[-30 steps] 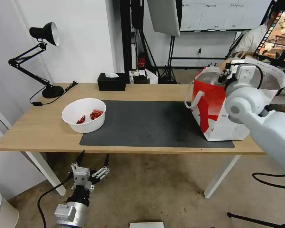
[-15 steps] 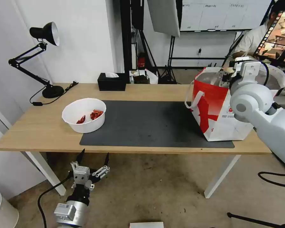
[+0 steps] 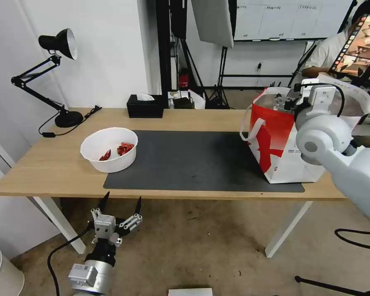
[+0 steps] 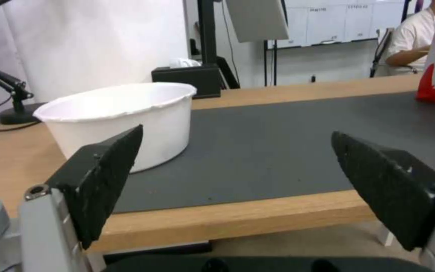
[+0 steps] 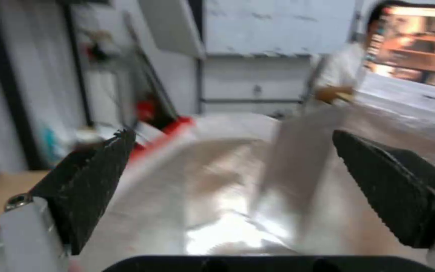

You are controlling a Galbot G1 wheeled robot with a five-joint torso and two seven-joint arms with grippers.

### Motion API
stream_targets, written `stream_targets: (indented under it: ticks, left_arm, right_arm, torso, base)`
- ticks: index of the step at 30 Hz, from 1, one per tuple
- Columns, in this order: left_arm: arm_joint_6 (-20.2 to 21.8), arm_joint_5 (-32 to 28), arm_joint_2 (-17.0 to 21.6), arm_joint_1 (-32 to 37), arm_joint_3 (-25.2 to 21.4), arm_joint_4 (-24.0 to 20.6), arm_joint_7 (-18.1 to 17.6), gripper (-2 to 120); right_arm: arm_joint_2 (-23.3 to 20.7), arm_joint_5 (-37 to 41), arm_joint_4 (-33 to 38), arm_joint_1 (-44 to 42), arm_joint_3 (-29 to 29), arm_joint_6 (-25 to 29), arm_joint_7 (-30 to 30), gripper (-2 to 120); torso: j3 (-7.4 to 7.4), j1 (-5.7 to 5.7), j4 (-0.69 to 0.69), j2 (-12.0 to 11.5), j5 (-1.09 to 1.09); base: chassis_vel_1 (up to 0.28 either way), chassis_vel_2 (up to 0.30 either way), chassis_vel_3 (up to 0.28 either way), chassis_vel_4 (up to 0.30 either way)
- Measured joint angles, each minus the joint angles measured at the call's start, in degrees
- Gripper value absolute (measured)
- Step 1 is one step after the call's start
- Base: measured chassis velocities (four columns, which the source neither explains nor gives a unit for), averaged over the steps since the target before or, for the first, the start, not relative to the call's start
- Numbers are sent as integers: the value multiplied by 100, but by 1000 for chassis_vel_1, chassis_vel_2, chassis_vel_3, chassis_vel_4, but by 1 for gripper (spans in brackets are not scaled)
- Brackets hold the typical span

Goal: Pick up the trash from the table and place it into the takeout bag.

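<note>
**Trash bowl at left, takeout bag at right**

The white bowl with red shells sits left of centre in the head view, on the worktop, overlapping the left edge of the dark grey mat. Below it, lower left, the left gripper is held level in front of the worktop's near edge, fingers spread wide, nothing in them. Over at the right, the takeout bag stands on the mat's right end. The right gripper is at the bag's open mouth, fingers spread apart and empty over the foil lining.

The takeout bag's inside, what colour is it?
Shiny silver foil lines the takeout bag, clearest in the right wrist view.
</note>
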Motion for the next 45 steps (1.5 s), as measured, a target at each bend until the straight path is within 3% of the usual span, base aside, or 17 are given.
stream_targets:
  ticks: [6, 11, 14, 16, 18, 19, 22, 29, 45]
  left_arm:
    - [-79, -4, -111, 66, -75, -45, 29, 100]
    - [-155, 67, -321, 223, -185, -146, 26, 100]
    - [-170, 120, -418, 249, -198, -168, 23, 100]
    - [-177, 128, -422, 251, -193, -160, 23, 100]
    - [-200, 153, -422, 262, -182, -108, 22, 100]
    - [-200, 153, -422, 262, -182, -108, 22, 100]
    - [-217, 162, -421, 257, -167, -61, 19, 100]
    - [-250, 212, -421, 246, -133, 32, 21, 100]
    - [-246, 198, -395, 226, -108, 87, 22, 100]
  right_arm:
    - [-154, -245, 708, -1090, 688, 993, -1843, 100]
    - [-104, -519, 952, -1735, 834, 1268, -2665, 100]
    - [53, -872, 1231, -3164, 1587, 1697, -3588, 100]
    - [125, -984, 1280, -3551, 1790, 1802, -3771, 100]
    - [445, -1471, 1345, -4806, 2432, 2140, -4233, 100]
    - [445, -1471, 1345, -4806, 2432, 2140, -4233, 100]
    - [948, -2250, 1302, -5948, 3091, 2523, -4458, 100]
    - [1709, -3334, 945, -7074, 3442, 2891, -4221, 100]
    - [2103, -3643, 728, -7161, 3016, 2845, -3762, 100]
  torso:
    - [-1, -1, -4, 1, -1]
    - [0, 0, 5, 0, 0]
    - [-1, 0, -1, 0, -1]
    - [-1, -1, -1, 1, 0]
    - [-1, -1, -2, 0, 3]
    - [-1, -1, -2, 0, 3]
    - [-1, -1, -2, 1, -1]
    - [-1, -1, -3, 1, -1]
    - [0, -1, 0, 0, -1]
  base:
    - [0, 0, 0, 0]
    - [0, 0, 0, 0]
    - [0, 0, 0, 0]
    - [0, 0, 0, 0]
    - [0, 0, 0, 0]
    - [0, 0, 0, 0]
    - [0, 0, 0, 0]
    - [0, 0, 0, 0]
    - [0, 0, 0, 0]
